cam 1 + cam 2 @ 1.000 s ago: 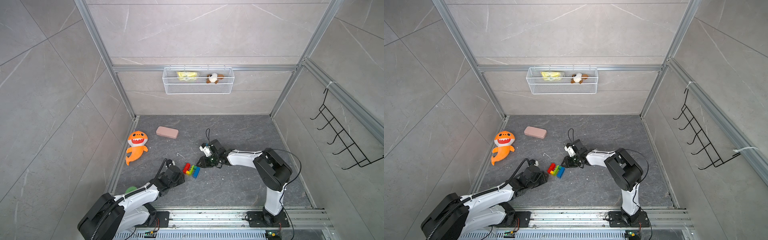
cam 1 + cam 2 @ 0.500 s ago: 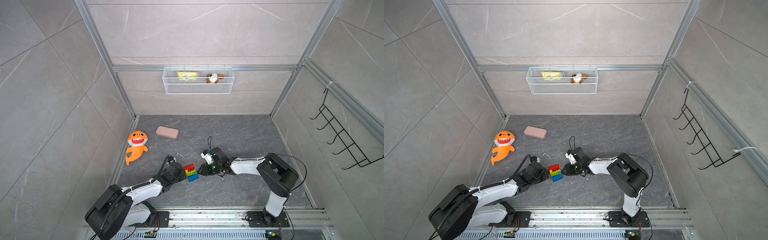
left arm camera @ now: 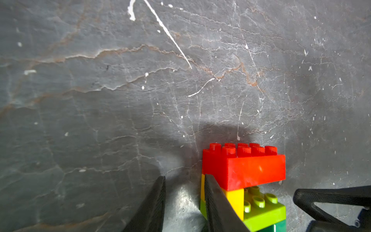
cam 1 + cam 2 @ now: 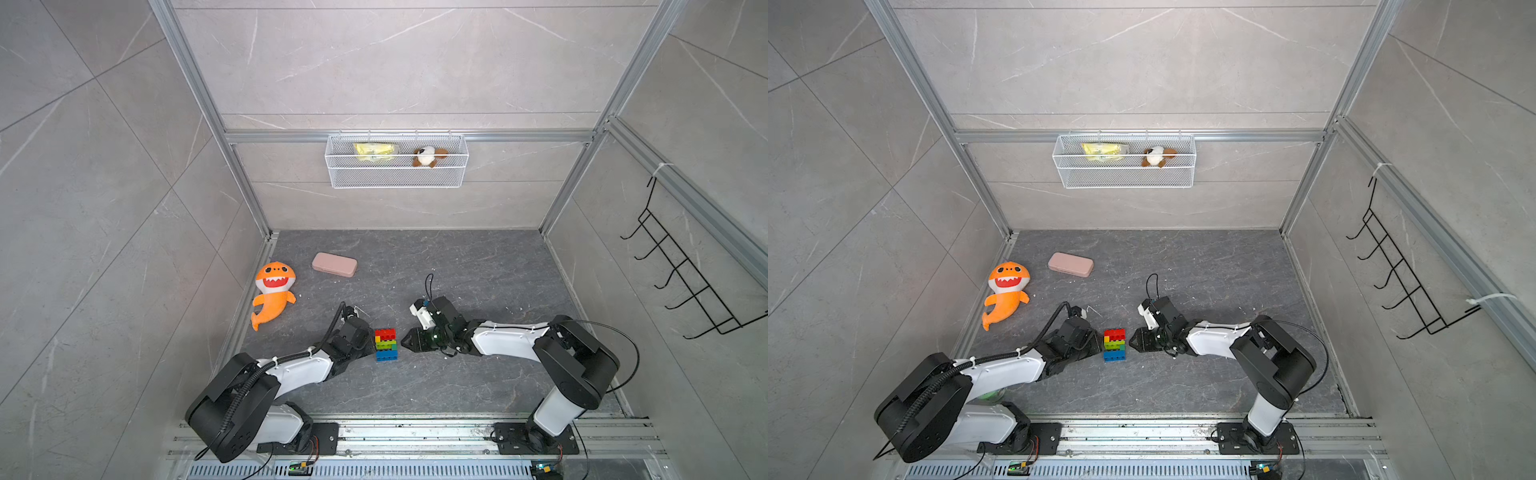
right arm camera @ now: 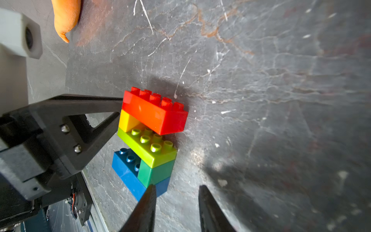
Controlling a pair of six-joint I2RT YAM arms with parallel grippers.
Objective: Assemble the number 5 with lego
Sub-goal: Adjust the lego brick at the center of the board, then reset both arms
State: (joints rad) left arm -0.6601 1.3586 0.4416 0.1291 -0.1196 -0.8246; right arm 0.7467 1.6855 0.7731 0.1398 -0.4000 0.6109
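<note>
The lego is joined into the number 5 (image 4: 385, 344) (image 4: 1114, 345), lying flat on the dark floor: red, yellow, lime green, dark green and blue layers (image 5: 148, 138). My left gripper (image 4: 366, 344) (image 3: 184, 178) is at its left side, open with only floor between the jaws. One finger (image 3: 214, 200) rests against the yellow and lime bricks under the red brick (image 3: 245, 168). My right gripper (image 4: 405, 340) (image 5: 177, 188) is just right of the stack, open and empty. One fingertip (image 5: 149, 192) is by the blue brick's corner.
An orange shark plush (image 4: 274, 295) lies at the left wall and a pink case (image 4: 334, 264) behind it. A wire basket (image 4: 397, 166) hangs on the back wall and a black hook rack (image 4: 681, 282) on the right wall.
The stack has turned from slanted to straight and shifted toward the front. The right arm came forward with it, and the right gripper now sits a little off its right side.
</note>
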